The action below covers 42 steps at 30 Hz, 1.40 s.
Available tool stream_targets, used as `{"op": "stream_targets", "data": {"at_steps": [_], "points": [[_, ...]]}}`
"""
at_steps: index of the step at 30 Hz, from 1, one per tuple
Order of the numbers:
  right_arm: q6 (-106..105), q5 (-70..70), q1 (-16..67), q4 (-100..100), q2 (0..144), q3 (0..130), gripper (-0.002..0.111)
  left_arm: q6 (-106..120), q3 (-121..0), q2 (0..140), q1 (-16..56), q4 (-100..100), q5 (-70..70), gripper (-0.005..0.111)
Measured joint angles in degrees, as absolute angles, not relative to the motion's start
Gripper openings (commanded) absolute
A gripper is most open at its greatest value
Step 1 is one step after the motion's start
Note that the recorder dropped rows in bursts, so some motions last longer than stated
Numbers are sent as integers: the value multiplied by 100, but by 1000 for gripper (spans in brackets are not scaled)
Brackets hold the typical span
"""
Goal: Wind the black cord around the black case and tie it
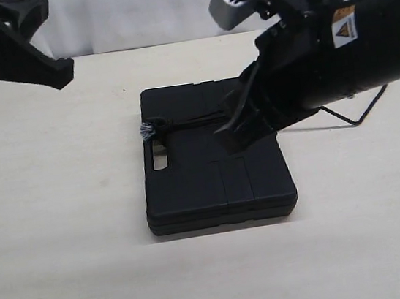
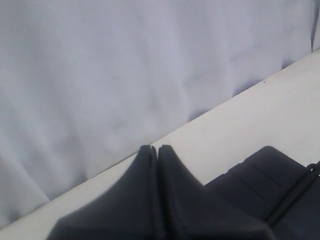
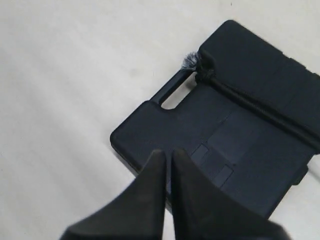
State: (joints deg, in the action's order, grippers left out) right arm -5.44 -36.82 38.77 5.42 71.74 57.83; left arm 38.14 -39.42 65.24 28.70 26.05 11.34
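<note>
Exterior view: black case (image 1: 219, 184) flat on table (image 1: 65, 248). Black cord (image 1: 189, 123) crosses lid left-right, frayed knot (image 1: 146, 130) at left edge. Right gripper (image 1: 234, 141) — jaws shut, empty — raised well above lid and cord, the nearer one. Left gripper (image 1: 63, 70) shut, empty, raised well apart.

The exterior view looks down at a slant across the table (image 1: 68, 270) from fairly near, with the black case (image 1: 212, 185) at the centre of the frame. The left wrist view faces almost level past the left gripper (image 2: 154, 148) toward a white backdrop (image 2: 125, 65). The right wrist view looks steeply down past the right gripper (image 3: 167, 152) from above, and all three views share the case.
</note>
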Motion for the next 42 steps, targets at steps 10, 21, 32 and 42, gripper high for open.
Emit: {"op": "stream_targets", "data": {"at_steps": [10,21,32,42], "points": [[-532,-2698,3877,445,5720,5157,4,3428,-2957,4966,2870,2605,1490,0],[-532,-1998,3877,124,4121,4496,4,3120,-2402,3483,2870,2618,1425,0],[-710,-1538,3877,87,2533,3910,4,2795,-2151,2467,2870,2618,1056,0],[-843,-1379,3877,-135,1067,3528,4,2593,-2151,1496,2870,2618,866,0]]}}
